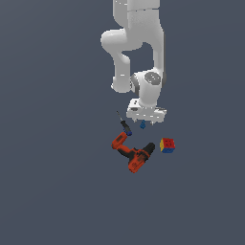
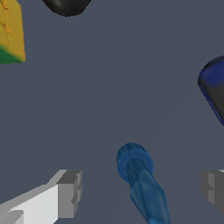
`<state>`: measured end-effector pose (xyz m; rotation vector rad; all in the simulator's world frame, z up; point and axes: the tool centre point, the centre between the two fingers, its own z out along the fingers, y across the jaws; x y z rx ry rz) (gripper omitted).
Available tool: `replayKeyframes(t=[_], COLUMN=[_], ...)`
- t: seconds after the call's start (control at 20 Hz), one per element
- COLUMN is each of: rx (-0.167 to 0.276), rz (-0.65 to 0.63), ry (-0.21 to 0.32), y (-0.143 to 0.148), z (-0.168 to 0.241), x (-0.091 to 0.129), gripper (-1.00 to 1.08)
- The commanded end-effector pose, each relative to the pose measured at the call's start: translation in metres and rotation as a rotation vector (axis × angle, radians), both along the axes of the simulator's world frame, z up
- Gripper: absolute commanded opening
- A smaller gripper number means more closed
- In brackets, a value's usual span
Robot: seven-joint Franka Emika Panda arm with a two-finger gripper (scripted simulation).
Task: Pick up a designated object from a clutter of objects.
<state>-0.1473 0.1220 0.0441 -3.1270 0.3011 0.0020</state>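
Observation:
The tiny blue piece [image 1: 142,125] lies on the grey floor just under my gripper [image 1: 145,122]. In the wrist view the blue piece [image 2: 142,183] is elongated with a rounded knob end and sits between my two fingers [image 2: 70,192], touching neither. The gripper [image 2: 141,190] is open and empty. The clutter lies around it: an orange-and-black power drill [image 1: 134,154], a thin black-handled screwdriver [image 1: 123,124] and a red-yellow-blue cube [image 1: 167,145].
In the wrist view the cube's yellow face [image 2: 11,33] shows at one corner, the drill's black end [image 2: 66,6] at the edge, and the screwdriver's dark handle [image 2: 214,87] close to one finger. Grey floor surrounds the group.

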Motion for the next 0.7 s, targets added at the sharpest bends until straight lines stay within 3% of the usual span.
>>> replayKeyframes(t=[0.0, 0.05, 0.1, 0.65], rx=[0.0, 0.0, 0.0, 0.0], rz=[0.0, -0.001, -0.001, -0.001], ry=[-0.001, -0.001, -0.001, -0.001], y=[0.0002, 0.0001, 0.0001, 0.0], z=[-0.0019, -0.0018, -0.0018, -0.0015], x=[0.0006, 0.0008, 0.0008, 0.0009], gripper=[1.0, 1.0, -1.0, -1.0])
